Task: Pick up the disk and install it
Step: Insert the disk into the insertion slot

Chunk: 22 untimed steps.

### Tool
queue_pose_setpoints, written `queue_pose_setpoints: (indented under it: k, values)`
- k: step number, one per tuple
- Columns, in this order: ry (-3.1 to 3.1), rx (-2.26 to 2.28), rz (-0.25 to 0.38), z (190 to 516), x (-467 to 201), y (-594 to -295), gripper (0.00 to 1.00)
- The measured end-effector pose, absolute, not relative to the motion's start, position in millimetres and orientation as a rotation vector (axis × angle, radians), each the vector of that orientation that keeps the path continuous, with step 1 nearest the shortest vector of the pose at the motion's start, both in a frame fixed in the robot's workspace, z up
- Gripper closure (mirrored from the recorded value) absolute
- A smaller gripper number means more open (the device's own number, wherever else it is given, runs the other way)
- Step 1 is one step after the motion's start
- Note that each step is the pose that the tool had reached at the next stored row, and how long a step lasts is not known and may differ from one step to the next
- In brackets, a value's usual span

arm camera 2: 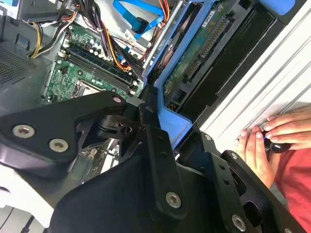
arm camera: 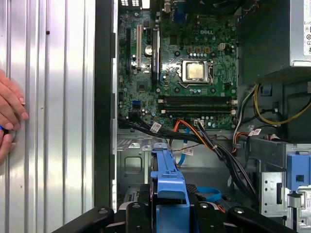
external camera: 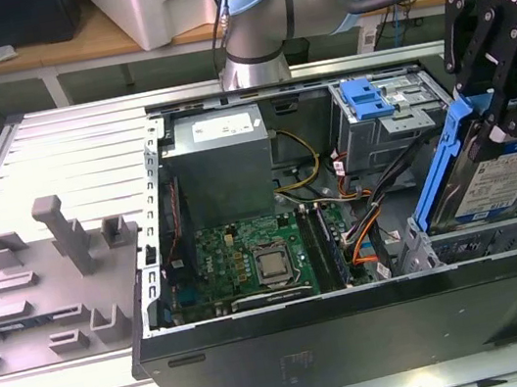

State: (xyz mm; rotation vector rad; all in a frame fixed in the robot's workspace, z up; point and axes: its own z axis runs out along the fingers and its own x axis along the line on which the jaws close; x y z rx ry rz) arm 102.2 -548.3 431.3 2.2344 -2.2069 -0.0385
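The black gripper (external camera: 500,108), jaws clamped on the silver, blue-framed disk (external camera: 506,180), holds it tilted over the open black computer case (external camera: 362,335): picked up, seemingly not yet seated.

Open black computer case (external camera: 362,335) lies on ribbed metal surface (external camera: 62,147). Inside: green motherboard (external camera: 234,252) with bare processor (external camera: 273,267), grey power supply (external camera: 223,160), coloured cables (external camera: 363,236), blue latch (external camera: 366,96) atop metal drive bay (external camera: 407,129). Grey moulded fixture (external camera: 54,277) on surface, at exterior view's left of case.
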Motion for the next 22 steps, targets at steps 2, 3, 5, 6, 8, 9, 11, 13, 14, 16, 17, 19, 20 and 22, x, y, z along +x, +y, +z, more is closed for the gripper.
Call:
queue_pose_setpoints:
  k: [2, 3, 5, 6, 8, 9, 11, 13, 14, 16, 17, 19, 20, 22]
  values:
    - [-2.207, 2.234, -0.038, 430, 102, -548, 0.63]
    - [-2.207, 2.234, -0.038, 430, 102, -548, 0.63]
    - [-2.207, 2.234, -0.038, 429, 102, -548, 0.63]
    - [-2.207, 2.234, -0.038, 429, 102, -548, 0.63]
    - [-2.207, 2.234, -0.038, 428, 102, -548, 0.63]
    - [-2.207, 2.234, -0.038, 428, 102, -548, 0.63]
    - [-2.207, 2.234, -0.038, 427, 102, -548, 0.63]
    - [-2.207, 2.234, -0.038, 427, 102, -548, 0.63]
    - [-2.207, 2.235, -0.038, 426, 102, -548, 0.63]
    - [-2.207, 2.234, -0.038, 426, 102, -548, 0.63]
    - [-2.207, 2.235, -0.038, 425, 102, -548, 0.63]
    - [-2.207, 2.234, -0.038, 425, 102, -548, 0.63]
    - [-2.207, 2.234, -0.038, 423, 102, -548, 0.63]
    - [-2.207, 2.234, -0.038, 420, 102, -548, 0.63]
